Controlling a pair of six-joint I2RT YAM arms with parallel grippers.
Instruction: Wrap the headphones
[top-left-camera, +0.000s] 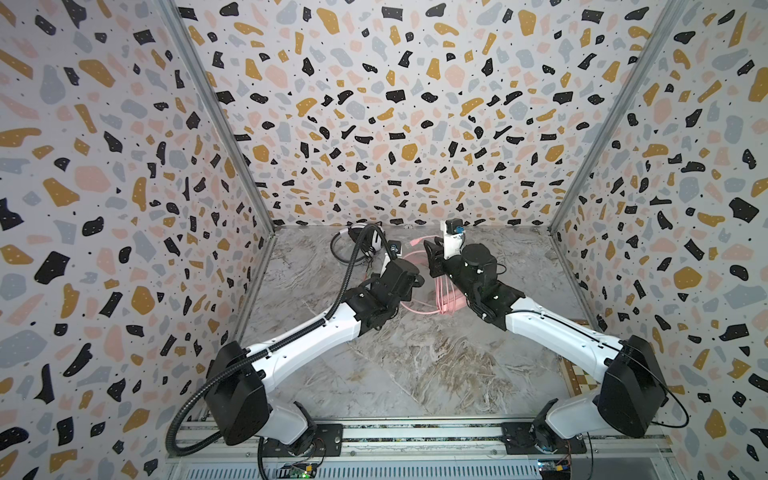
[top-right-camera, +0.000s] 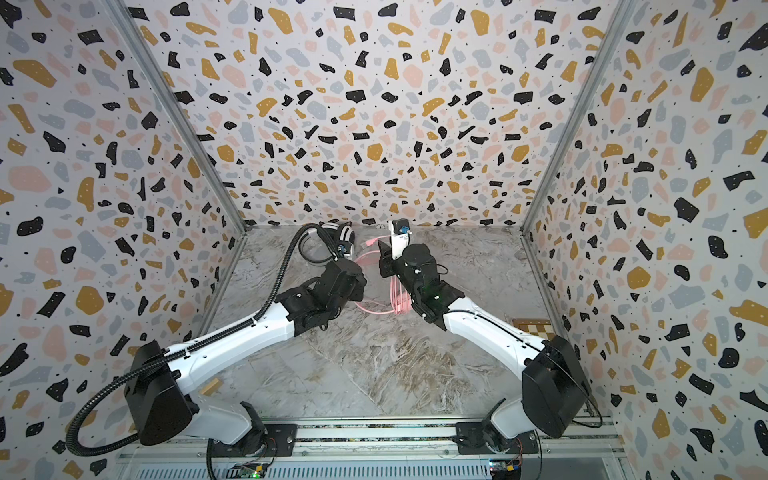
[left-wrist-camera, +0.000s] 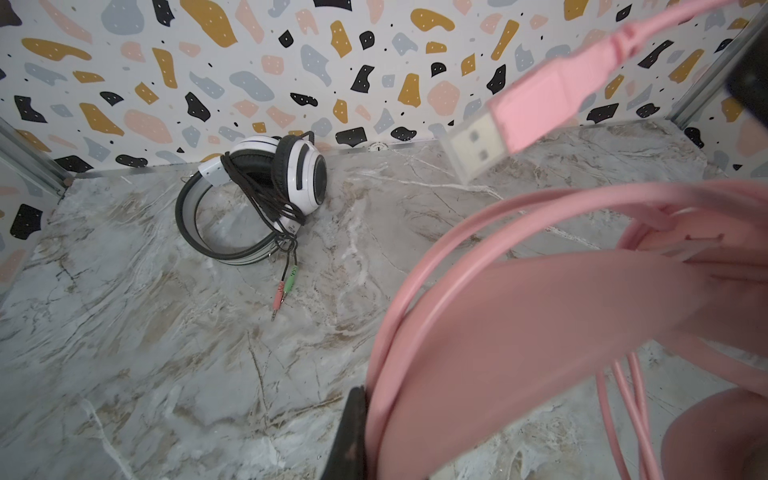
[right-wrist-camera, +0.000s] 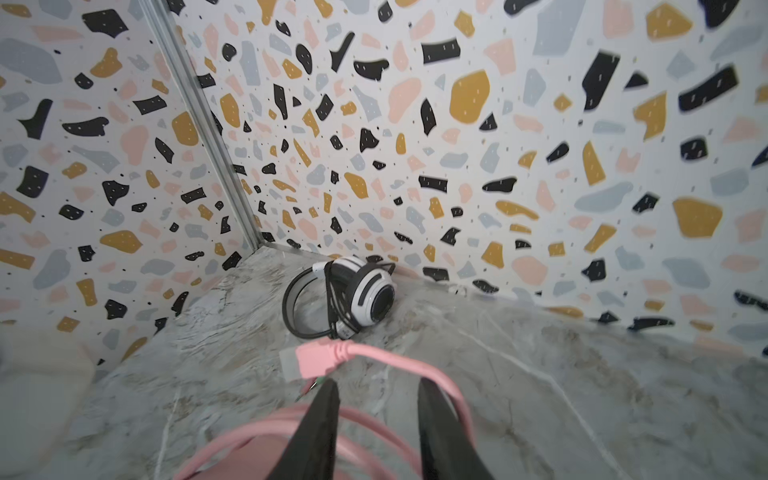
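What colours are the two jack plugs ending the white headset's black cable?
Jack plugs: pink and green; left wrist view.

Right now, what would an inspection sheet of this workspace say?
Surface: marble-look tabletop, no spills seen.
Job's things: white headset at the back wall, cord wound on it; pink headset mid-table.
Clutter: small tan piece by the left arm, unclear what.
Claws: left claw shut on pink headset's band; right claw open, pink cable by one finger.
Cables: pink cable looped loosely, USB plug free.
Surroundings: terrazzo-patterned walls on three sides.
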